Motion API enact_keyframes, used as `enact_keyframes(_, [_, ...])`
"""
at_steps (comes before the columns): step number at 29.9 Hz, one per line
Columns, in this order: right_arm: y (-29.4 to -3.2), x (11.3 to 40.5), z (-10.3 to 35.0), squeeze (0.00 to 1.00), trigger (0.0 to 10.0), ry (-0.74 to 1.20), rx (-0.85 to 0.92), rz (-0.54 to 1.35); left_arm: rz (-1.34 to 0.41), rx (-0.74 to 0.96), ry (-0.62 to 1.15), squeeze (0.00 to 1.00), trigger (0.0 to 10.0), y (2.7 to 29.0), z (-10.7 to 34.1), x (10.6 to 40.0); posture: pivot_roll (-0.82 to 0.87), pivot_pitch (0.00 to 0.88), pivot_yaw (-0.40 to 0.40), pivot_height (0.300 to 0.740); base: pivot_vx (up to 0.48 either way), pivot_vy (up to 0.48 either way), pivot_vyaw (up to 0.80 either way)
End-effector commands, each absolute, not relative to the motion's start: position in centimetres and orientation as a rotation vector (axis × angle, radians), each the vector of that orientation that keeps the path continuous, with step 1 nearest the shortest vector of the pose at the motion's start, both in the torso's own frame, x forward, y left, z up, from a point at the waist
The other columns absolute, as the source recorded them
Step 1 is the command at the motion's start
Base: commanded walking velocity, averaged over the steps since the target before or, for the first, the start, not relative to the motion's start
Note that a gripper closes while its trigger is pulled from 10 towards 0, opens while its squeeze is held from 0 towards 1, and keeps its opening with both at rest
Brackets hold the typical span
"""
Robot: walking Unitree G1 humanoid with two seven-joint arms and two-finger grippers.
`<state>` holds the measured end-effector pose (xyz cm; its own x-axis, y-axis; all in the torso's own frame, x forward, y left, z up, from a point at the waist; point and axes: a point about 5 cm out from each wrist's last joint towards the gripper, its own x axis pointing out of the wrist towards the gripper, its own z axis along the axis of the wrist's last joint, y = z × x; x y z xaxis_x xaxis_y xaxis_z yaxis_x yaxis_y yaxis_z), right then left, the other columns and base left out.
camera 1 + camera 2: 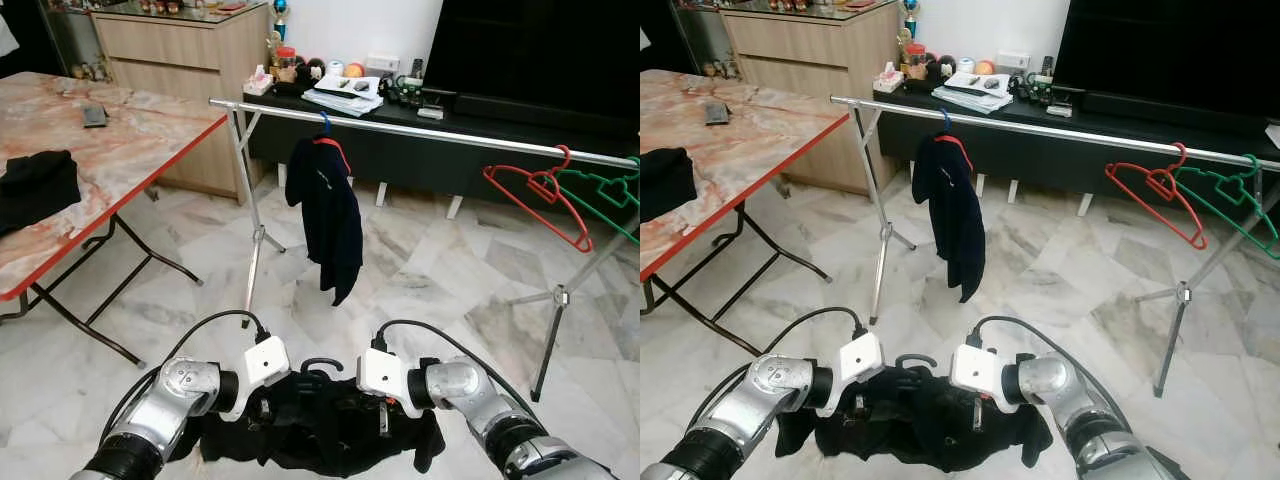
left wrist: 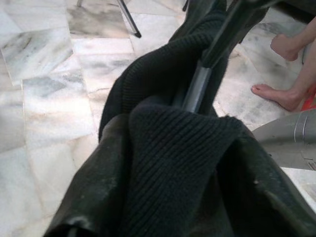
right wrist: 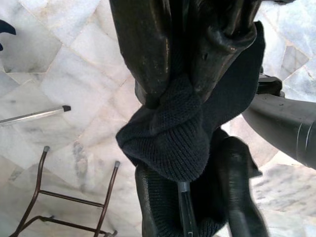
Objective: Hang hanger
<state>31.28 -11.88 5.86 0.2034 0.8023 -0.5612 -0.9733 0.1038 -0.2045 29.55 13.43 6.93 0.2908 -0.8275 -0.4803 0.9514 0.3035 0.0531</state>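
Early stage: hanger [image 1: 322,364] with black knit garment [image 1: 320,425] held low between both claws, hook up, not yet on the rail. Left gripper [image 1: 262,405] clamped on knit fabric at one shoulder; right gripper [image 1: 383,412] likewise pinched on a bunched fold at the other. Remaining: lift, carry forward, hook on. Ahead of claws: clothes rail [image 1: 420,130], well apart and higher. Navy shirt [image 1: 325,215] hanging straight ahead, blocking that spot; free span right of it. Further right: red hanger [image 1: 540,200], green hanger [image 1: 600,195]. Far left: marble table [image 1: 120,150].
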Motion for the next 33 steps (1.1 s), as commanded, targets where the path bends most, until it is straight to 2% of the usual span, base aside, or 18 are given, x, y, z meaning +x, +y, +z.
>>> enact_keyframes(1, [-11.46, 32.25, 7.4, 0.0, 10.0, 0.266, -0.584, 1.325, -1.246, 0.352, 0.388, 0.0, 0.0, 13.02, 7.03, 29.61, 0.12, 0.033, -0.054, 0.74, 0.0, 0.0, 0.0])
enact_keyframes(33, [-11.57, 32.58, 7.7, 0.0, 10.0, 0.276, -0.578, 1.31, -1.237, 0.342, 0.382, 0.0, 0.0, 12.93, 6.84, 29.93, 0.1, 0.021, -0.053, 0.74, 0.0, 0.0, 0.0])
